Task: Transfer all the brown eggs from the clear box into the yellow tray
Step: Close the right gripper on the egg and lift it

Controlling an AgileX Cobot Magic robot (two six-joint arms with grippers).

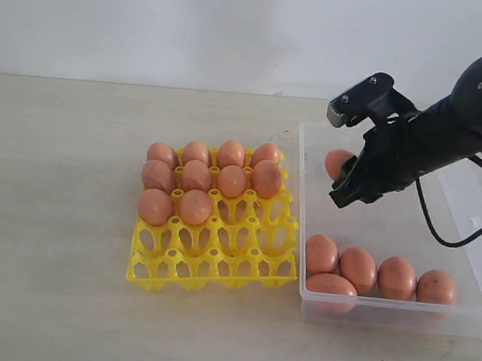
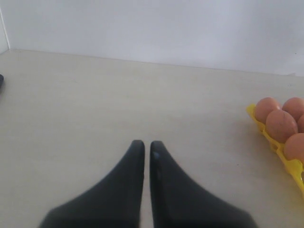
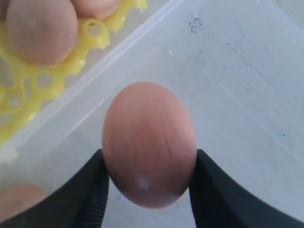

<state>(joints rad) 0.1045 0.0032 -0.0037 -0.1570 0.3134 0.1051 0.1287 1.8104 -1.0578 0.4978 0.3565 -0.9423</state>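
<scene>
Right pincer: closed on the flanks of one egg, a finger each side at its widest part.
Held egg: in the far left of the box, close to the wall beside the tray; lifted or resting, unclear.
Handling: likely light, smooth, brittle; gentle squeeze across the middle.
In the way: box wall, tray posts, ten seated eggs filling the far rows.
Remaining: five loose eggs along the box's near wall.
Left pincer: all but closed, empty, over bare surface.
</scene>
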